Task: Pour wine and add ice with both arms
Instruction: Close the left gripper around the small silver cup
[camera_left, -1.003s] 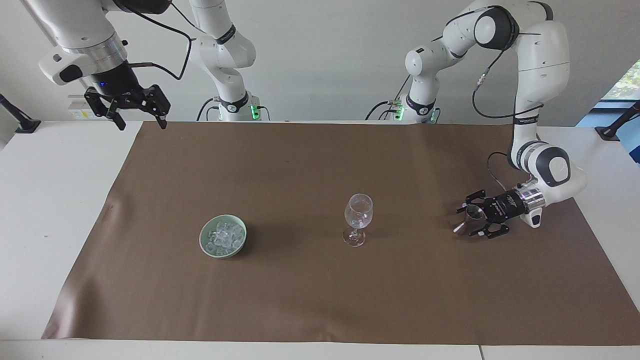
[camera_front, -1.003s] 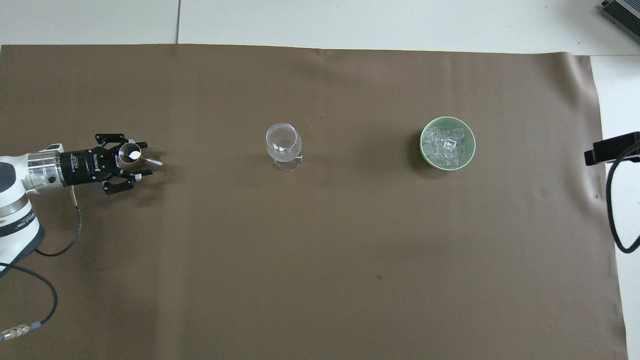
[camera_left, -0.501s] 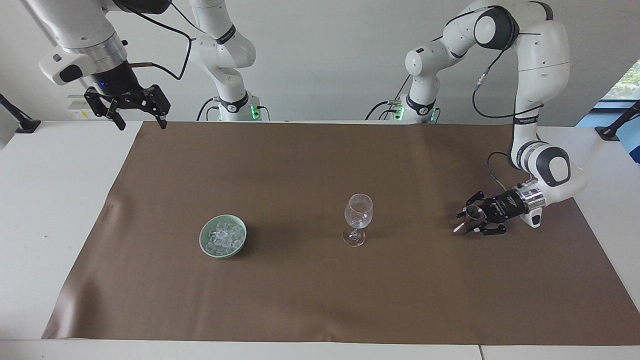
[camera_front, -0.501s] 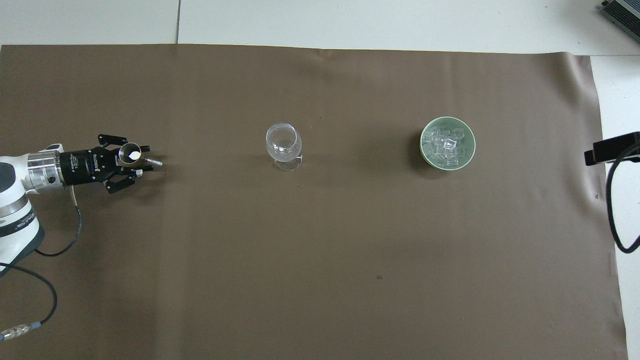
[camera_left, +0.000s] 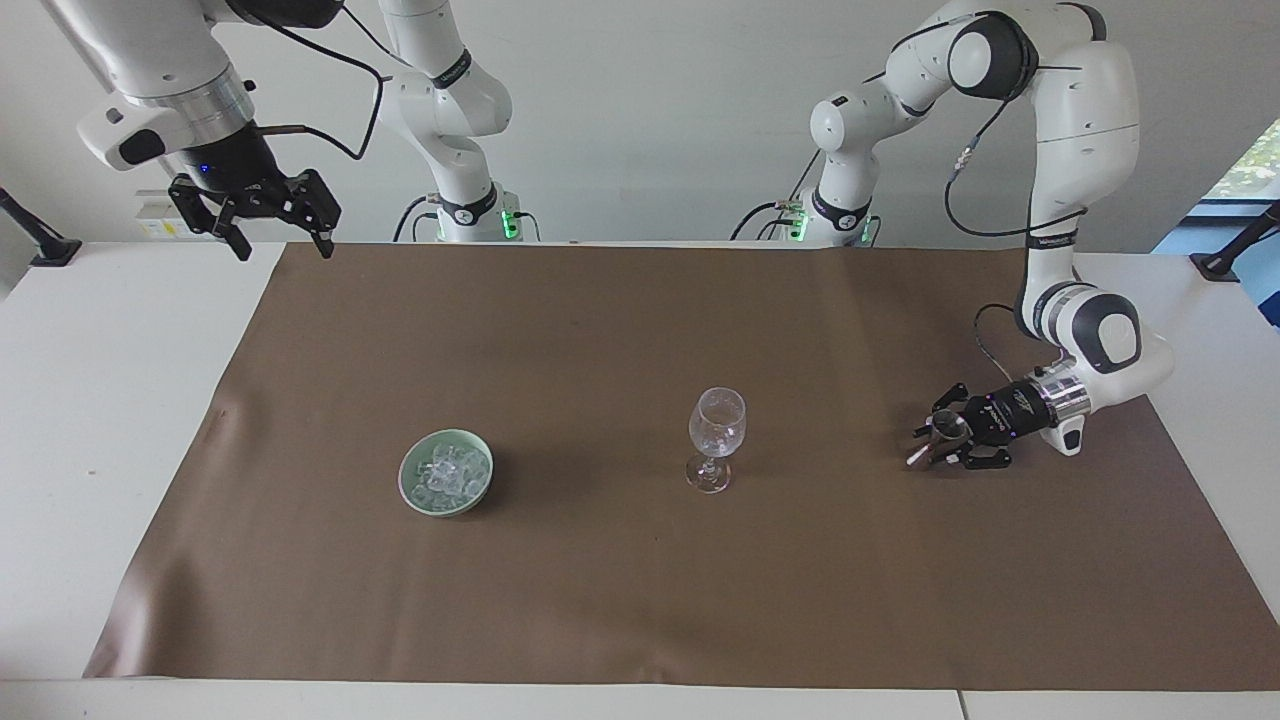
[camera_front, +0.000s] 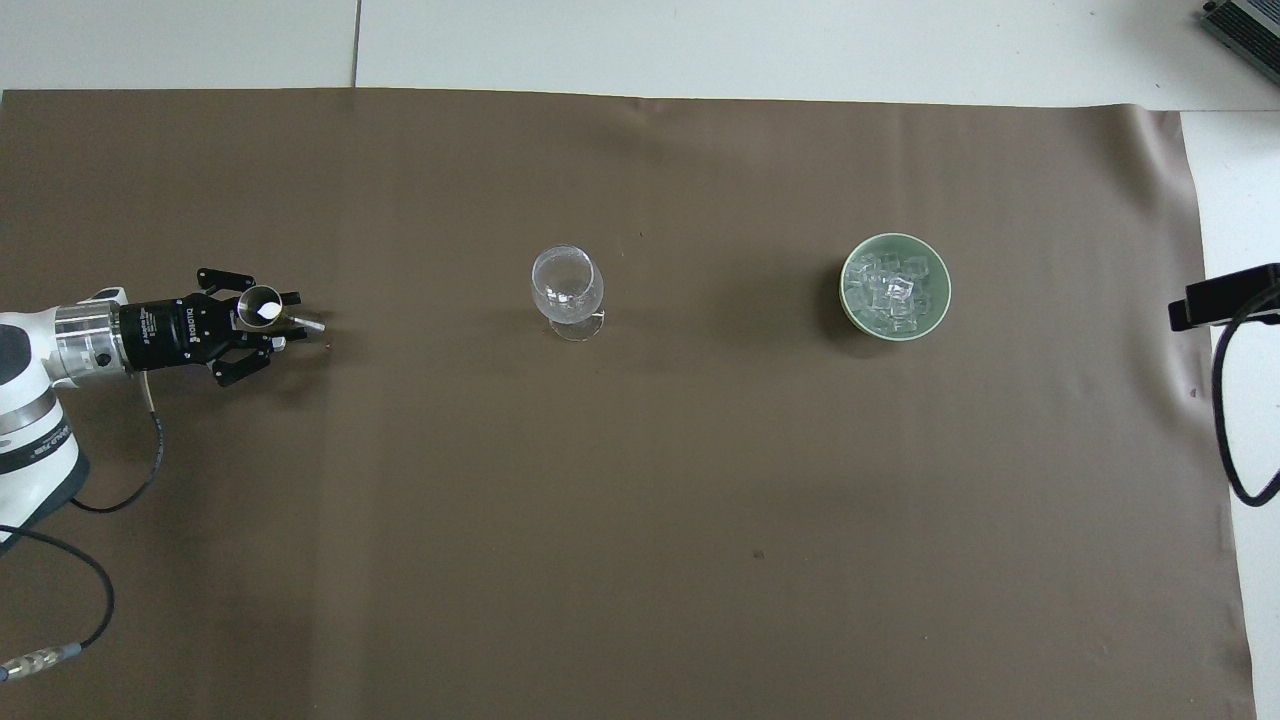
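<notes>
place: robotics lab | evidence: two white arms (camera_left: 1085, 110); brown mat (camera_left: 640, 560); bare wall (camera_left: 650, 120)

White lettering on the left gripper (camera_front: 262, 325) body, too small to read, no other text legible

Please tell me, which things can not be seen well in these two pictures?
- Wine in the jigger: none shows in either view; too small.
- Right pincer: cut off in the overhead view.
- Ice in the bowl: number unclear, pieces overlap.
</notes>
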